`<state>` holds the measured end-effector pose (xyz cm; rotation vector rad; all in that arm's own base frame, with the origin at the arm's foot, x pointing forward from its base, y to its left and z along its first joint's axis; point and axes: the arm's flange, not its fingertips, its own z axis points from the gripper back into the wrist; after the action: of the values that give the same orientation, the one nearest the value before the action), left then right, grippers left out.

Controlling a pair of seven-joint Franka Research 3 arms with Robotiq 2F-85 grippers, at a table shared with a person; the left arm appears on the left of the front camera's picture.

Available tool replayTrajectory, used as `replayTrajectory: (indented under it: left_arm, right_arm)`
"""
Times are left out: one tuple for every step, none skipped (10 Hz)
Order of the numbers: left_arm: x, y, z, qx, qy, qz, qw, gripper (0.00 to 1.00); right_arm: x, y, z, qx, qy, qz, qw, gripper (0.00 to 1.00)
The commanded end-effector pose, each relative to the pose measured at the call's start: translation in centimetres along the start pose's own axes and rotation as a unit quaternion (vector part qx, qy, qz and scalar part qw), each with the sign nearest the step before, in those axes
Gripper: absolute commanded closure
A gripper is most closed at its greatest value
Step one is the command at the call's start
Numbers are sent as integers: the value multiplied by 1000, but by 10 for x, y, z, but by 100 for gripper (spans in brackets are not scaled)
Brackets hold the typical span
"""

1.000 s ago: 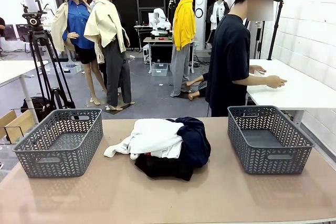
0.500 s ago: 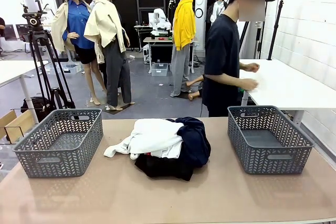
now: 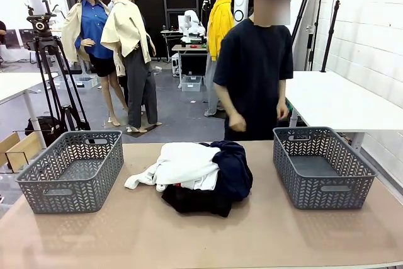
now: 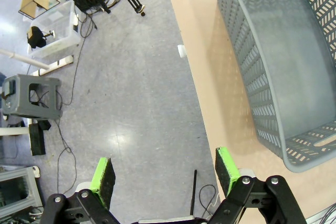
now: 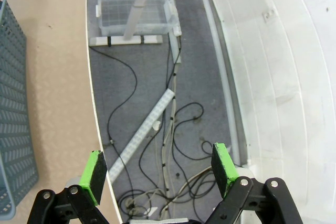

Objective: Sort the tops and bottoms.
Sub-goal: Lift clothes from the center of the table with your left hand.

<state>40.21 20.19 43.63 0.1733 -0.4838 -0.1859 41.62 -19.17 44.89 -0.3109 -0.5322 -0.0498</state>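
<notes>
Inspection of the heap: the tops and the bottoms lay piled together at the middle of the table, between the left basket and the right basket. The white cloth was draped over the pile's left half, and the navy cloth was folded against its right. A black piece lay underneath at the front.

Handling, as judged: all of it looked soft, light and limp. It would sag and might drag a neighbour along when lifted. A raised fold near the top of the white bundle appeared the safest hold, as it lay uppermost and least entangled.

The left gripper had its pads spread wide with nothing between them, over the table edge and the floor. The right gripper was likewise spread and empty, above cables beside the table.

The front view showed the pile and a person standing at the far side. The wrist views showed the grippers' stance, with one grey basket apiece at their margins.
</notes>
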Motion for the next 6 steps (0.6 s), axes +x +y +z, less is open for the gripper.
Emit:
replayTrajectory:
  left_arm:
    - [0,1,0,9,3,4,1000,0]
    - [0,1,0,9,3,4,1000,0]
    - [0,1,0,9,3,4,1000,0]
    - [0,1,0,9,3,4,1000,0]
    - [0,1,0,9,3,4,1000,0]
    - [0,1,0,9,3,4,1000,0]
  right_arm:
    - [1,0,-1,0,1,2,1000,0]
    - [1,0,-1,0,1,2,1000,0]
    - [1,0,-1,0,1,2,1000,0]
    - [1,0,-1,0,1,2,1000,0]
    - [1,0,-1,0,1,2,1000,0]
    - [1,0,-1,0,1,2,1000,0]
